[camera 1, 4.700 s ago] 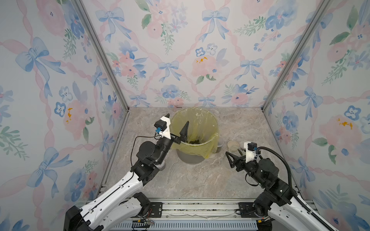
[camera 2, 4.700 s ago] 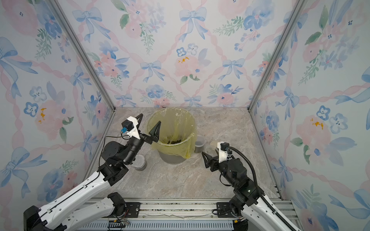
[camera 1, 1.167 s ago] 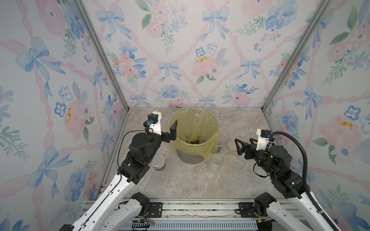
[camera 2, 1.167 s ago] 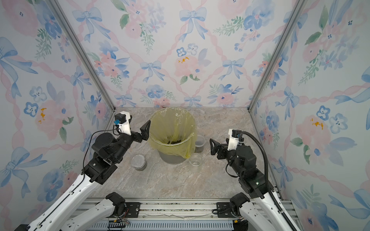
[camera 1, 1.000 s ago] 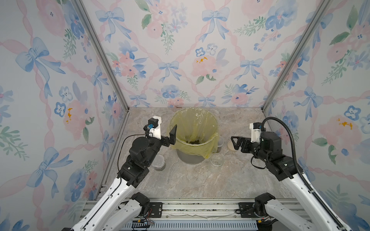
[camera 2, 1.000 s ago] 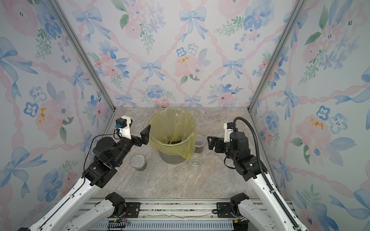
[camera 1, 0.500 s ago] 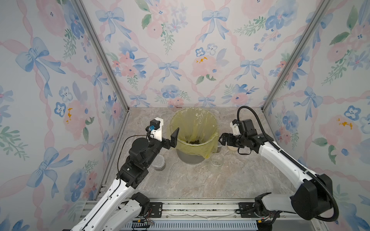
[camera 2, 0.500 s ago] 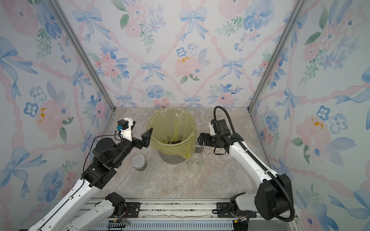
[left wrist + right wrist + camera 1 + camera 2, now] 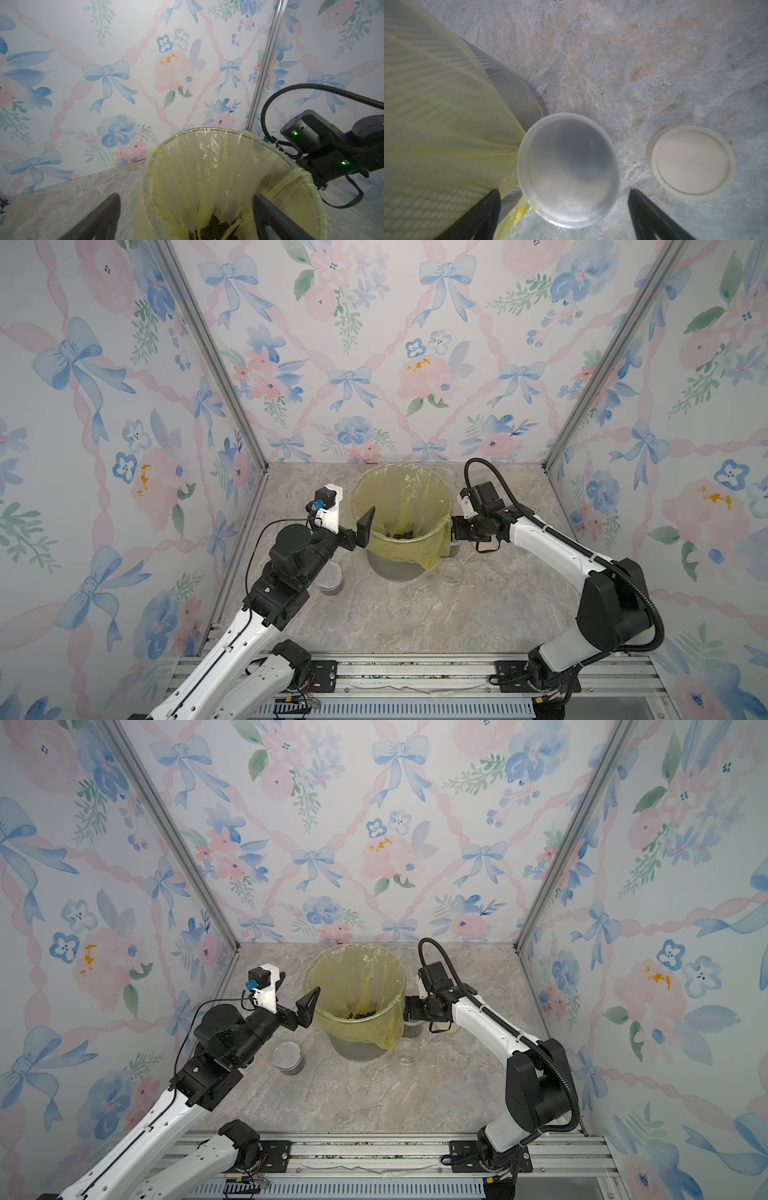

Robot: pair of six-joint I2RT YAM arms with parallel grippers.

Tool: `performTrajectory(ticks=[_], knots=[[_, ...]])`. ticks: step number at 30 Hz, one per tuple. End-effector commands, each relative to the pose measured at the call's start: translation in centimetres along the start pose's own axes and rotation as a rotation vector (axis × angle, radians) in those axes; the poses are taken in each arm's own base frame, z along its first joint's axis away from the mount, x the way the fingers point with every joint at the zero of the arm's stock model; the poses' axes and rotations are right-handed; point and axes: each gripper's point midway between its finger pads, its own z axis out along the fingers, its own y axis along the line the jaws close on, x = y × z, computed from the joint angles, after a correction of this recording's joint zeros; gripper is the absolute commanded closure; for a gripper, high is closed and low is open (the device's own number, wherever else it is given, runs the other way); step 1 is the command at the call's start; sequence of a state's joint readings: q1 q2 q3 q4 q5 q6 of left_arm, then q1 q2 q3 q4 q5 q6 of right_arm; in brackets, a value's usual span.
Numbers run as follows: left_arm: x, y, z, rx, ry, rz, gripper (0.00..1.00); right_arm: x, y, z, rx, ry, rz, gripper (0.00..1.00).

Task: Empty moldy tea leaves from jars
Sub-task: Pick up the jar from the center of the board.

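Observation:
The moldy tea leaves (image 9: 401,534) (image 9: 363,1015) (image 9: 216,228) lie as a dark clump at the bottom of the yellow-lined bin (image 9: 399,466) (image 9: 353,946). One clear jar (image 9: 329,577) (image 9: 287,1056) stands left of the bin. A ribbed jar (image 9: 447,576) (image 9: 405,1052) stands at its front right. A third jar (image 9: 568,170) (image 9: 412,1029) stands against the bin's right side and looks empty. My right gripper (image 9: 564,193) (image 9: 457,531) hangs open just above it, jaws wider than the jar's mouth and off it. My left gripper (image 9: 186,199) (image 9: 351,514) is open and empty at the bin's left rim.
A flat tan round lid (image 9: 690,164) lies on the marble floor just right of the third jar. The bin's grey mesh wall (image 9: 517,99) and the yellow bag's overhang press against that jar. Floral walls close in the left, back and right.
My right arm has swung in from the right wall to the bin's right side, bringing its open gripper down over the third jar. The left gripper has drawn back slightly left and down from over the bin.

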State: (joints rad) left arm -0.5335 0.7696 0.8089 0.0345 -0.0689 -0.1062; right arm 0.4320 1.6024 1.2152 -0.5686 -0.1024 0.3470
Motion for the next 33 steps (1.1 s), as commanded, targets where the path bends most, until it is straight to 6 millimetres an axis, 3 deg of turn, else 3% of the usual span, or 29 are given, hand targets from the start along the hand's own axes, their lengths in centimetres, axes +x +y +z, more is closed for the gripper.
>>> performTrajectory(ticks=[1,13,23,33], knots=[[-1.1,-0.1,-0.3,0.009,-0.022,0.002,0.02,-0.2,0.6,0.5,0.025,0.01,-0.05,0.03],[-1.1,-0.1,-0.4,0.005,-0.025,0.011,0.02,-0.2,-0.1,2.8,0.092,0.052,-0.07,0.03],[-1.0,-0.1,-0.4,0.002,-0.021,0.015,0.02,-0.3,-2.3,1.8,0.227,0.044,-0.127,0.03],[-0.9,-0.1,-0.3,0.001,-0.02,0.015,0.02,0.6,-2.2,1.9,0.258,0.076,-0.166,0.03]])
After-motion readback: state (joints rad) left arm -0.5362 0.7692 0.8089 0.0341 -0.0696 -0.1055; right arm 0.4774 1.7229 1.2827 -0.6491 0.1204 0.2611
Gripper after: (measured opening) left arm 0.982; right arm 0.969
